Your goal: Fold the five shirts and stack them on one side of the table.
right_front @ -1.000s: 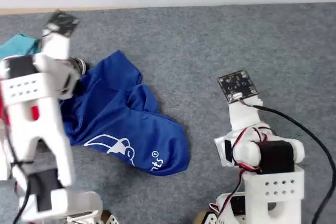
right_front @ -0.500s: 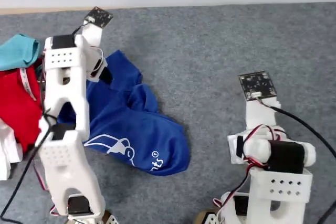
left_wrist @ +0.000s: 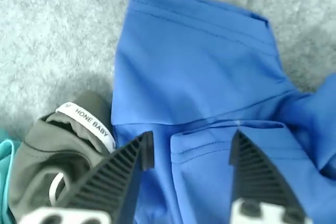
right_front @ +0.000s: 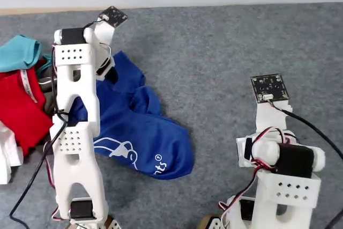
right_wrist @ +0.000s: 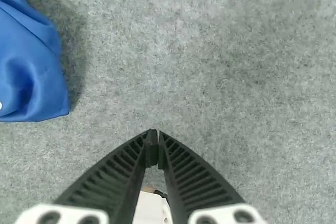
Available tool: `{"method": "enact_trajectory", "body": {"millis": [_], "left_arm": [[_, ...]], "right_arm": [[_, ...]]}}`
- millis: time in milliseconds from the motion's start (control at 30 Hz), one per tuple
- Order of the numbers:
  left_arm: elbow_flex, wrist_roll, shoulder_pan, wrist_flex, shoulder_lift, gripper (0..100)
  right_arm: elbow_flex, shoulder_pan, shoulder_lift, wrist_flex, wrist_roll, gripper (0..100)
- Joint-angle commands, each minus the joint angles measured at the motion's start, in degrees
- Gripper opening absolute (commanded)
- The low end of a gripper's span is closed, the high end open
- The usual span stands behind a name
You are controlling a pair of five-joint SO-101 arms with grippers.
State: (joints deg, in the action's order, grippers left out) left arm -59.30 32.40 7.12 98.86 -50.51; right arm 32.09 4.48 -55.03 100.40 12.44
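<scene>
A crumpled blue shirt (right_front: 142, 127) with a white print lies left of the table's middle. My left gripper (left_wrist: 191, 148) hangs open just above the blue shirt (left_wrist: 210, 77), one finger (left_wrist: 118, 174) on each side of a seam near its far edge. In the high view the left arm (right_front: 75, 95) stretches over the shirt's left part. Beside it are a red shirt (right_front: 19, 105), a teal shirt (right_front: 19, 52) and an olive shirt (left_wrist: 42, 156) with a white label. My right gripper (right_wrist: 152, 136) is shut above bare carpet, apart from the blue shirt (right_wrist: 26, 66).
Grey carpet (right_front: 225, 41) covers the table, with open room in the middle and far right. A white cloth (right_front: 8, 151) shows at the left edge below the red shirt. The right arm (right_front: 278, 156) stands at the near right, cable trailing.
The left arm swung from the far left, over the pile, rightward onto the blue shirt's far edge. The right arm shifted a little to the right. The shirts lie as before.
</scene>
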Motion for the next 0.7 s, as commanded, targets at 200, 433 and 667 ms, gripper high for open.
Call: {"method": "enact_trajectory", "body": {"millis": [200,433,667], "left_arm": [[-2.07,2.20,-0.53,1.49,0.26,22],[-2.33,2.46,1.05,1.49,-3.96,22],[-2.07,2.46,2.02,1.41,-4.75,22]], "right_arm": [[-0.35,0.75,0.48,1.63,0.62,1.1],[-0.35,0.75,0.48,1.63,0.62,1.1],[-0.35,0.75,0.48,1.63,0.62,1.1]]}}
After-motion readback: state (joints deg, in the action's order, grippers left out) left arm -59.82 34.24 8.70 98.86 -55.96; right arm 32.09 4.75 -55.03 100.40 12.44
